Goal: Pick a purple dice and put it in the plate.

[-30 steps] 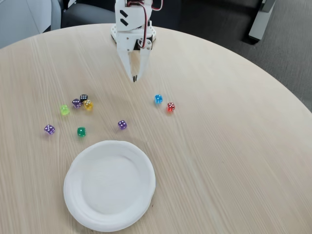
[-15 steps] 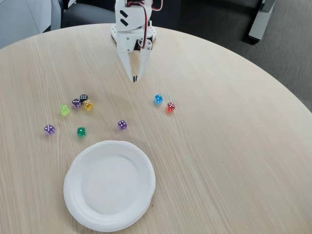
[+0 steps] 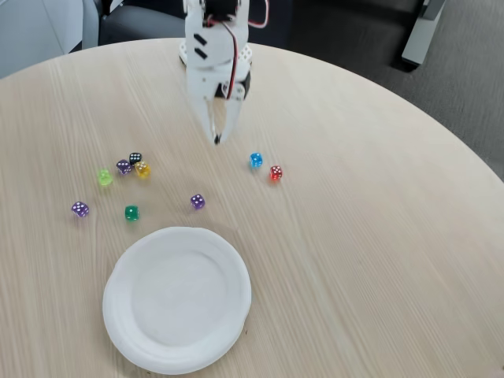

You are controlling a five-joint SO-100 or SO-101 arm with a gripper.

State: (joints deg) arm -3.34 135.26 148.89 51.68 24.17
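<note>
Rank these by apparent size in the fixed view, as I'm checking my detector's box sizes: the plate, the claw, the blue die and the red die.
1. Plate, by far the largest.
2. Claw, counting its two white fingers.
3. Blue die and red die: they look alike in size, so I would not rank one over the other.

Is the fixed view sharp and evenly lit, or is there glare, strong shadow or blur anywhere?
Fixed view: soft, even light on the table; only faint shadows beside the plate and dice; no glare; the purple dice looks sharp; the gripper is slightly soft.
</note>
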